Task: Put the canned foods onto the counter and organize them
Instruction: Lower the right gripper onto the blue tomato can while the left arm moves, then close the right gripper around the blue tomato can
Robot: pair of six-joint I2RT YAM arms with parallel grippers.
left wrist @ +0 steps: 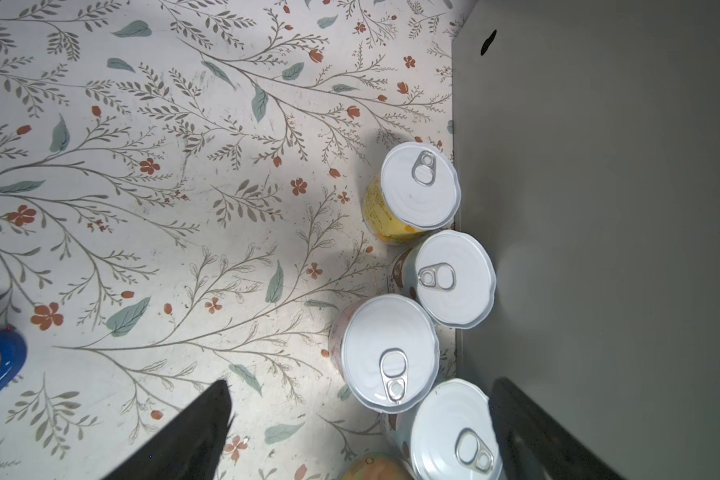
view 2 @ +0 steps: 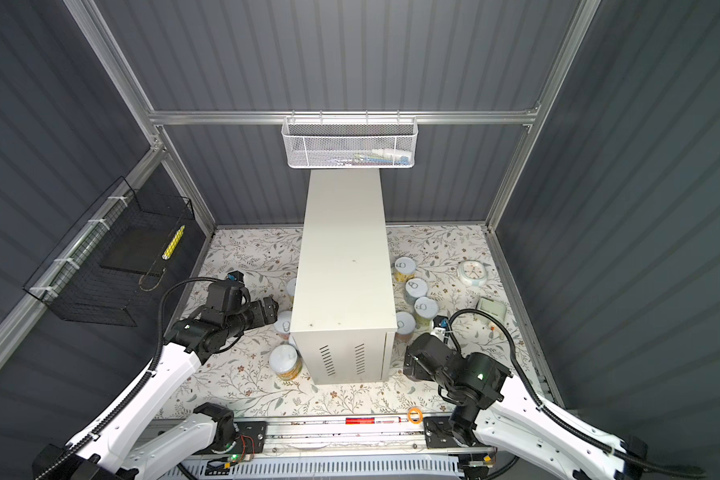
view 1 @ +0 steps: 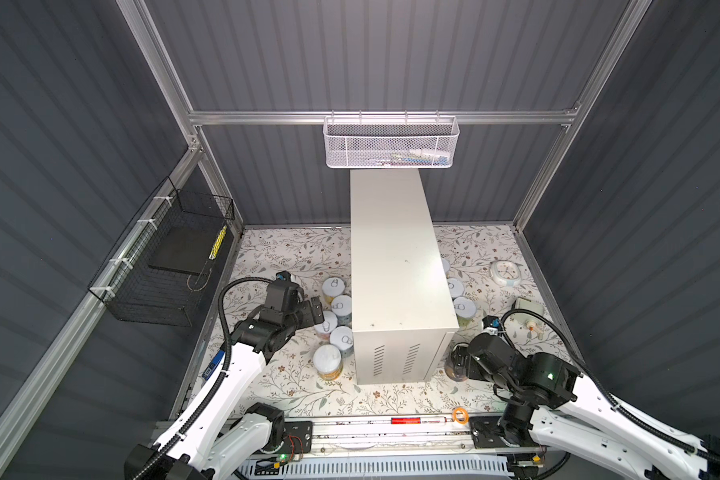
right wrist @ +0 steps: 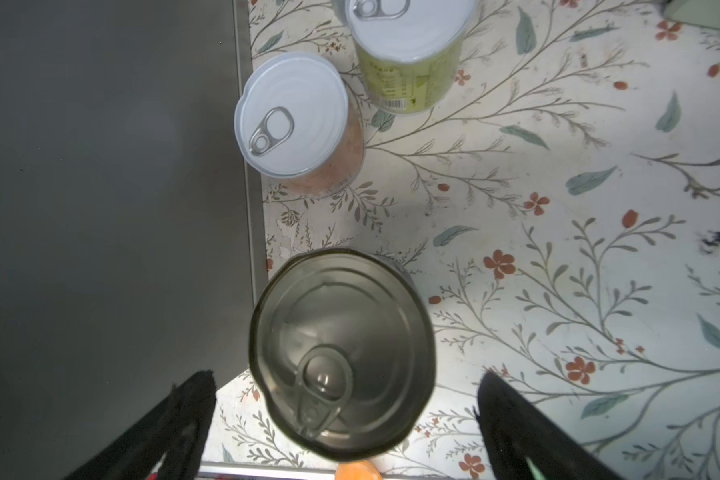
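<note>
The counter (view 1: 395, 266) (view 2: 341, 257), a tall white box, stands mid-table with a bare top. Several white-lidded cans (view 1: 341, 305) cluster along its left side, and more cans (view 2: 415, 289) line its right side. My left gripper (view 1: 316, 311) (left wrist: 360, 395) is open beside the left cluster, and two lids (left wrist: 391, 357) (left wrist: 454, 428) lie between its fingers in the left wrist view. My right gripper (view 1: 458, 361) (right wrist: 344, 382) is open and straddles a dark metal-lidded can (right wrist: 341, 353) at the counter's front right corner, with gaps on both sides. Further along the counter's right side stand a pink-labelled can (right wrist: 296, 116) and a green-labelled can (right wrist: 408, 41).
A white mesh basket (view 1: 391, 143) hangs on the back rail above the counter's far end. A black wire basket (view 1: 171, 257) hangs on the left wall. A round clock (view 1: 506, 272) and a small square box (view 1: 526, 309) lie at the right. An orange ring (view 1: 460, 414) and a red marker (view 1: 406, 420) sit on the front rail.
</note>
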